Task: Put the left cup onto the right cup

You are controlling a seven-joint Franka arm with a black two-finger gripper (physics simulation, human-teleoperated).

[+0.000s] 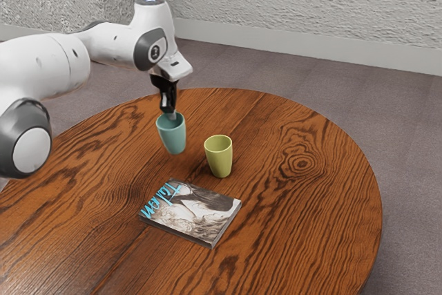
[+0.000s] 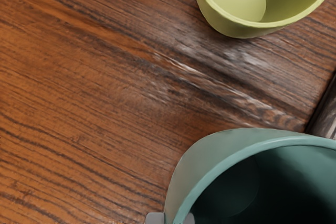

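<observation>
Fingers (image 1: 168, 103) are standing narrow, pinching the rim wall of the teal cup (image 1: 172, 134) at about its 11 o'clock in the exterior view, one finger inside and one outside. The teal cup is hanging slightly tilted under them; whether its base is touching the worktop (image 1: 304, 226) cannot be told. The green cup (image 1: 218, 155) is standing upright at the teal cup's 4 o'clock, near but apart. A magazine (image 1: 190, 211) is lying flat at the cups' 6 o'clock.

Round wooden table (image 1: 311, 184), green cup (image 1: 218, 155) upright on it, magazine (image 1: 190, 211) flat, teal cup (image 1: 171, 132) possibly touching
</observation>
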